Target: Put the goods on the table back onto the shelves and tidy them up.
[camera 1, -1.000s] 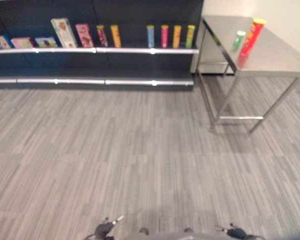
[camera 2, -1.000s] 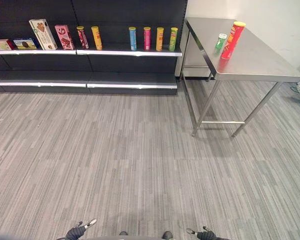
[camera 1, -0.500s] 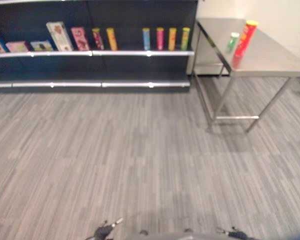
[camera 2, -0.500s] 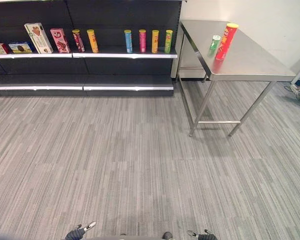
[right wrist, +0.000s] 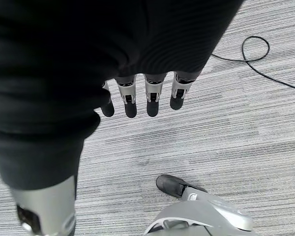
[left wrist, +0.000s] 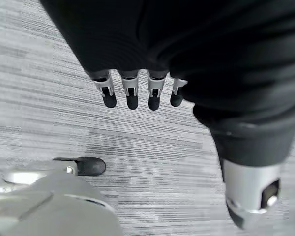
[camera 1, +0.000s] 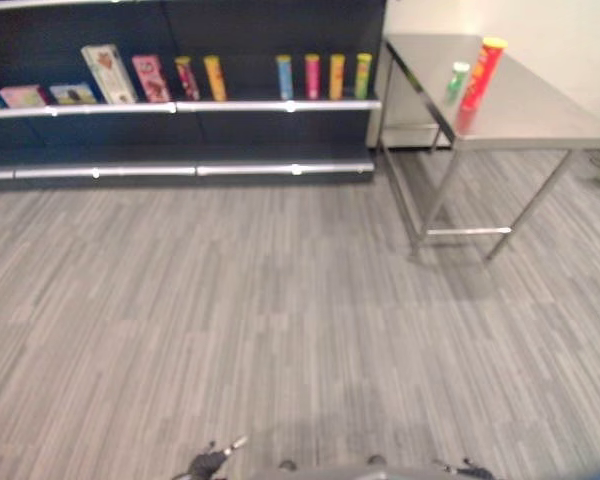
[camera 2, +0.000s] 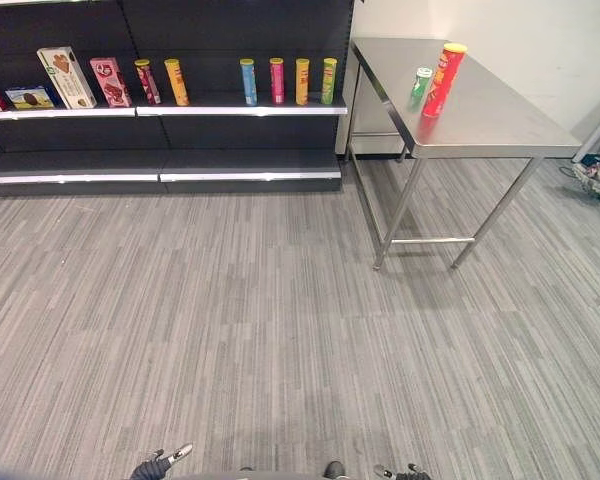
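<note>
A tall red can with a yellow lid (camera 2: 441,78) stands on the steel table (camera 2: 500,125) at the far right. A small green can with a white lid (camera 2: 421,82) stands just left of it. The dark shelves (camera 2: 240,165) run along the back wall to the left of the table. My left hand (left wrist: 132,93) hangs open over the carpet, low by my side (camera 2: 165,460). My right hand (right wrist: 147,98) also hangs open over the carpet (camera 2: 400,470). Both hands are far from the table and hold nothing.
On the upper shelf stand a row of blue, pink, orange and green cans (camera 2: 285,80), a dark red and a yellow can (camera 2: 160,82), and several boxes (camera 2: 65,78) further left. Grey carpet (camera 2: 280,320) stretches between me and the shelves.
The whole picture has shifted left, so the camera has turned to the right; the table now sits nearer the middle. Cans and hands have not moved.
</note>
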Motion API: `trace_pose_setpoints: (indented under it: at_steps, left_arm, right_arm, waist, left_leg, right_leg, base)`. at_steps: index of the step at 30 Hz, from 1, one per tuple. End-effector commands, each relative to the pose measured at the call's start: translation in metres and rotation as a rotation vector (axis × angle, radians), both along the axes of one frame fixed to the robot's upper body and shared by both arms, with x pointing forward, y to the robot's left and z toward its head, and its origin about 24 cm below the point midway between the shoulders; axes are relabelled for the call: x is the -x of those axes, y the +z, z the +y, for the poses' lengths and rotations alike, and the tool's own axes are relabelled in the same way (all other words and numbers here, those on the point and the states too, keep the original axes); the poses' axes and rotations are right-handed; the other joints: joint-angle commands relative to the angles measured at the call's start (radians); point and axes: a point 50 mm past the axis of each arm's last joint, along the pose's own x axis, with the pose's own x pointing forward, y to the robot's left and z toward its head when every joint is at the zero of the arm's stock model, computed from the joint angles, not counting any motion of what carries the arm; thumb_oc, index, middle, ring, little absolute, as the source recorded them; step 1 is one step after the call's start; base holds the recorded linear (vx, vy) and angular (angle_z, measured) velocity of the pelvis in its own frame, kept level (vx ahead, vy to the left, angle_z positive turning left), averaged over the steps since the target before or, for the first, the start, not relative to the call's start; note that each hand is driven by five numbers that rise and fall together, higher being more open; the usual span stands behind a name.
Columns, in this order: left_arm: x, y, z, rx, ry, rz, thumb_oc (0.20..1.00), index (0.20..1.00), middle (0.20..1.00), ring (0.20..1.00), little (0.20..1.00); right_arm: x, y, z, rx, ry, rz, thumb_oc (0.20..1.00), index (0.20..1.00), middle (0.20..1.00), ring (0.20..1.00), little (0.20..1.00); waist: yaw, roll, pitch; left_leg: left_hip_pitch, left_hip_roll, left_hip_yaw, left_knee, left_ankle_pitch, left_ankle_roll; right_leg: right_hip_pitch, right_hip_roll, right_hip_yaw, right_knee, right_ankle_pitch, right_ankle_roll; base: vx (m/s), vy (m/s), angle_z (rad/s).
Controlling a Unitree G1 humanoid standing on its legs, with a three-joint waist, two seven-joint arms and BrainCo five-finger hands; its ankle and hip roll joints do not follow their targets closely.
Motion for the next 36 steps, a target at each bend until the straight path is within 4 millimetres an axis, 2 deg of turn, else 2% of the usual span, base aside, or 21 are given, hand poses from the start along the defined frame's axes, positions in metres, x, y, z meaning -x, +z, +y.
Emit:
trace_pose_setpoints:
  at_steps: [1,13,20,22,23,24,25,26,27,30,32,33,35,36]
  left_arm:
    - [-0.017,0.002,0.001,-0.039,-0.095,-0.012,1.0,1.0,1.0,1.0,1.0]
    - [-0.02,0.002,0.0,-0.041,-0.097,-0.019,1.0,1.0,1.0,1.0,1.0]
    - [-0.024,0.003,0.001,-0.043,-0.086,-0.032,1.0,1.0,1.0,1.0,1.0]
    - [-0.027,0.004,0.002,-0.046,-0.082,-0.04,1.0,1.0,1.0,1.0,1.0]
    - [-0.029,0.005,0.004,-0.05,-0.079,-0.051,1.0,1.0,1.0,1.0,1.0]
    - [-0.029,0.005,0.004,-0.05,-0.079,-0.051,1.0,1.0,1.0,1.0,1.0]
    - [-0.029,0.006,0.004,-0.049,-0.08,-0.052,1.0,1.0,1.0,1.0,1.0]
    - [-0.028,0.006,0.005,-0.05,-0.077,-0.047,1.0,1.0,1.0,1.0,1.0]
    - [-0.028,0.006,0.005,-0.05,-0.077,-0.046,1.0,1.0,1.0,1.0,1.0]
    - [-0.027,0.006,0.007,-0.051,-0.076,-0.039,1.0,1.0,1.0,1.0,1.0]
    - [-0.027,0.006,0.009,-0.054,-0.074,-0.04,1.0,1.0,1.0,1.0,1.0]
    - [-0.029,0.007,0.01,-0.056,-0.069,-0.048,1.0,1.0,1.0,1.0,1.0]
    - [-0.036,0.009,0.012,-0.062,-0.068,-0.066,1.0,1.0,1.0,1.0,1.0]
    - [-0.036,0.009,0.012,-0.062,-0.068,-0.066,1.0,1.0,1.0,1.0,1.0]
  right_arm:
    - [-0.014,0.002,-0.002,0.023,0.033,-0.025,1.0,1.0,1.0,1.0,1.0]
    - [-0.017,0.003,-0.002,0.027,0.032,-0.029,1.0,1.0,1.0,1.0,1.0]
    - [-0.024,0.004,-0.002,0.033,0.019,-0.048,1.0,1.0,1.0,1.0,1.0]
    - [-0.028,0.005,-0.001,0.03,0.019,-0.059,1.0,1.0,1.0,1.0,1.0]
    - [-0.029,0.005,-0.001,0.027,0.02,-0.064,1.0,1.0,1.0,1.0,1.0]
    - [-0.029,0.005,-0.001,0.027,0.02,-0.064,1.0,1.0,1.0,1.0,1.0]
    - [-0.028,0.005,-0.001,0.023,0.017,-0.061,1.0,1.0,1.0,1.0,1.0]
    - [-0.024,0.004,-0.001,0.019,0.008,-0.049,1.0,1.0,1.0,1.0,1.0]
    - [-0.024,0.004,-0.001,0.019,0.008,-0.049,1.0,1.0,1.0,1.0,1.0]
    - [-0.016,0.002,0.0,0.011,-0.009,-0.03,1.0,1.0,1.0,1.0,1.0]
    - [-0.011,0.001,0.001,0.007,-0.016,-0.019,1.0,1.0,1.0,1.0,1.0]
    - [-0.011,0.0,0.002,0.006,-0.016,-0.019,1.0,1.0,1.0,1.0,1.0]
    - [-0.016,0.002,0.001,0.006,-0.014,-0.035,1.0,1.0,1.0,1.0,1.0]
    - [-0.016,0.002,0.001,0.006,-0.014,-0.035,1.0,1.0,1.0,1.0,1.0]
  waist:
    - [0.008,-0.009,-0.004]
    - [0.009,-0.006,-0.004]
    - [0.013,-0.008,0.01]
    - [0.013,-0.005,0.022]
    - [0.016,-0.003,0.038]
    - [0.017,-0.004,0.038]
    - [0.017,-0.003,0.046]
    - [0.013,-0.002,0.061]
    - [0.013,-0.002,0.061]
    - [0.005,0.004,0.079]
    - [-0.001,-0.001,0.079]
    - [-0.003,-0.004,0.084]
    - [-0.008,-0.023,0.1]
    - [-0.009,-0.02,0.102]
  left_leg:
    - [-0.031,0.01,0.05,0.0,0.007,-0.04]
    - [-0.023,-0.006,0.042,0.0,-0.002,-0.023]
    - [-0.032,-0.036,0.046,0.0,-0.014,0.006]
    - [-0.028,-0.045,0.049,0.0,-0.021,0.021]
    - [-0.019,-0.056,0.054,0.0,-0.03,0.037]
    - [-0.019,-0.057,0.055,0.0,-0.031,0.038]
    - [-0.007,-0.067,0.054,0.0,-0.038,0.049]
    - [0.014,-0.08,0.051,0.0,-0.045,0.065]
    - [0.013,-0.08,0.051,0.0,-0.045,0.065]
    - [0.039,-0.085,0.037,0.0,-0.06,0.077]
    - [0.052,-0.088,0.025,0.0,-0.076,0.075]
    - [0.055,-0.086,0.011,0.0,-0.081,0.07]
    - [0.062,-0.083,-0.022,0.002,-0.1,0.052]
    - [0.066,-0.08,-0.023,0.002,-0.101,0.051]
  right_leg:
    - [-0.012,-0.097,-0.009,0.008,0.015,0.104]
    - [-0.021,-0.107,0.013,0.026,0.016,0.108]
    - [-0.065,-0.14,0.029,0.08,0.018,0.125]
    - [-0.093,-0.156,0.04,0.14,0.008,0.128]
    - [-0.128,-0.18,0.044,0.228,0.004,0.131]
    - [-0.131,-0.182,0.046,0.233,0.002,0.131]
    - [-0.149,-0.198,0.051,0.296,0.011,0.135]
    - [-0.184,-0.221,0.059,0.408,0.044,0.136]
    - [-0.184,-0.221,0.059,0.408,0.045,0.136]
    - [-0.234,-0.228,0.063,0.558,0.067,0.132]
    - [-0.257,-0.227,0.055,0.557,0.071,0.13]
    - [-0.272,-0.222,0.053,0.514,0.073,0.127]
    - [-0.287,-0.223,0.062,0.32,0.092,0.134]
    - [-0.28,-0.219,0.058,0.314,0.094,0.134]
  base:
    - [0.0,0.0,0.0]
    - [0.0,0.024,-0.01]
    - [0.0,0.098,-0.07]
    - [0.0,0.163,-0.12]
    - [0.0,0.169,-0.21]
    - [0.03,0.192,-0.26]
    - [0.08,0.204,-0.27]
    - [0.08,0.202,-0.23]
    - [0.1,0.189,-0.1]
    - [0.15,0.14,0.15]
    - [0.18,0.046,0.25]
    - [0.19,-0.087,0.37]
    - [0.23,-0.126,0.35]
    - [0.17,-0.103,0.35]
